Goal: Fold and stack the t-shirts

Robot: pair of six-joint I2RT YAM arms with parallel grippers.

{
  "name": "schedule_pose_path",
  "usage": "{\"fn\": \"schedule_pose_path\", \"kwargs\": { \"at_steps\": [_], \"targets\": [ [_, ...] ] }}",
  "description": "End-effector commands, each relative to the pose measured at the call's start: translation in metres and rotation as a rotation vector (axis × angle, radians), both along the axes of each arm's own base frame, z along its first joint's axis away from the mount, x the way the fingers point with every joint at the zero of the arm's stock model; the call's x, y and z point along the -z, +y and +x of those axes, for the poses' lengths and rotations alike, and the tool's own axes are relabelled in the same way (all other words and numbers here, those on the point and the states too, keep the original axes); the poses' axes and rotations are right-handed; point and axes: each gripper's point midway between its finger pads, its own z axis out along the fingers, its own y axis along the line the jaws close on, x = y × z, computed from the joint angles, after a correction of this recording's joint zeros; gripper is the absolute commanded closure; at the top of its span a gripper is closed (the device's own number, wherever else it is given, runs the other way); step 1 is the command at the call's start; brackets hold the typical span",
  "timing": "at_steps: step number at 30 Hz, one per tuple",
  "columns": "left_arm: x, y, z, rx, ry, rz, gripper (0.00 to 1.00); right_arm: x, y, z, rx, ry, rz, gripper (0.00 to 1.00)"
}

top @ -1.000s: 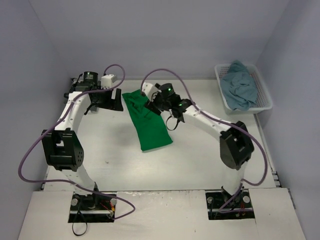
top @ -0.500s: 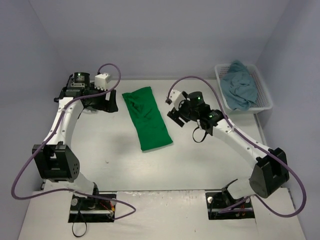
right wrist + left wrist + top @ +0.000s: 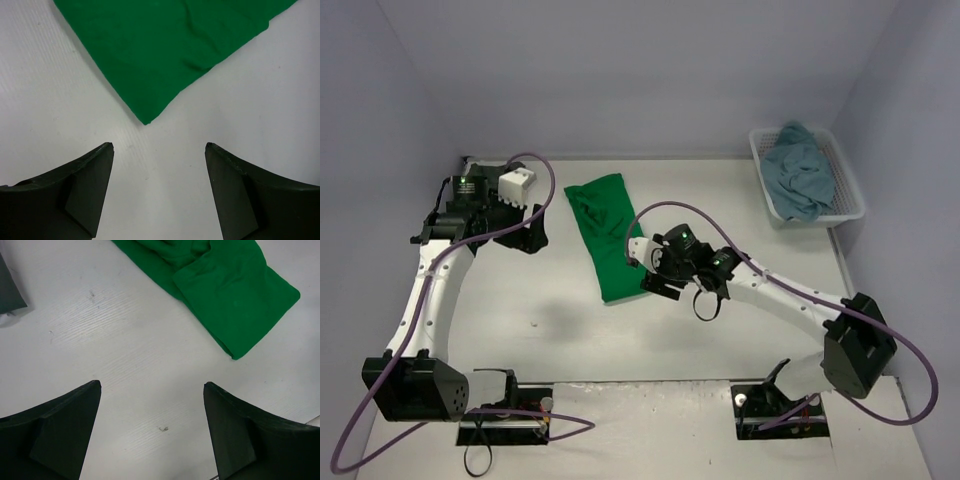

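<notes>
The white table [image 3: 570, 330] fills the middle of the top view, with the left arm [image 3: 430, 290] running up the left side and the right arm [image 3: 780, 295] reaching from lower right toward the centre. The green shirt [image 3: 610, 240], folded into a long strip, lies flat on the table just above centre, slanting from upper left to lower right. A white basket [image 3: 850, 190] stands at the upper right and holds the crumpled teal shirt [image 3: 798, 175]. The right gripper [image 3: 159, 150] hangs over the strip's lower right corner, jaws spread wide and holding nothing; in its wrist view that corner points down between the fingertips. The left gripper [image 3: 150, 387], at the upper left of the top view, is likewise spread wide over bare table, with the green strip at the top right of its view and a dark piece of the robot's arm [image 3: 7, 290] at the top left.
</notes>
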Motion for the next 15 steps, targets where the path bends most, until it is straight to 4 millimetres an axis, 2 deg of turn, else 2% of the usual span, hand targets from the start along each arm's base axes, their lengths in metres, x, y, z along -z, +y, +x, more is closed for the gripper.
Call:
{"fn": "schedule_pose_path", "kwargs": {
  "at_steps": [1,4,5,6,7,9,10,15],
  "targets": [
    [-0.017,0.003,0.007,-0.012,-0.094,0.013,0.23,-0.002,0.01,0.019,-0.005,-0.083,-0.001,0.3],
    [-0.01,0.004,0.006,-0.011,-0.086,0.021,0.23,0.007,0.023,0.022,-0.028,-0.105,-0.015,0.3],
    [-0.008,0.004,0.007,-0.01,-0.082,0.02,0.23,0.013,0.029,0.017,-0.054,-0.116,-0.037,0.3],
    [-0.005,0.003,0.007,-0.007,-0.08,0.018,0.23,0.01,0.037,0.02,-0.064,-0.157,-0.024,0.3],
    [-0.003,0.003,0.007,-0.004,-0.078,0.017,0.23,0.018,0.04,0.019,-0.078,-0.166,-0.048,0.3],
    [-0.003,0.002,0.008,0.0,-0.078,0.015,0.23,0.023,0.048,0.019,-0.096,-0.227,-0.084,0.29],
    [-0.004,0.002,0.009,-0.001,-0.081,0.014,0.22,0.031,0.05,0.019,-0.104,-0.231,-0.106,0.29],
    [-0.007,-0.002,0.011,0.006,-0.086,-0.01,0.22,0.042,0.068,0.017,-0.13,-0.245,-0.119,0.29]
  ]
}}
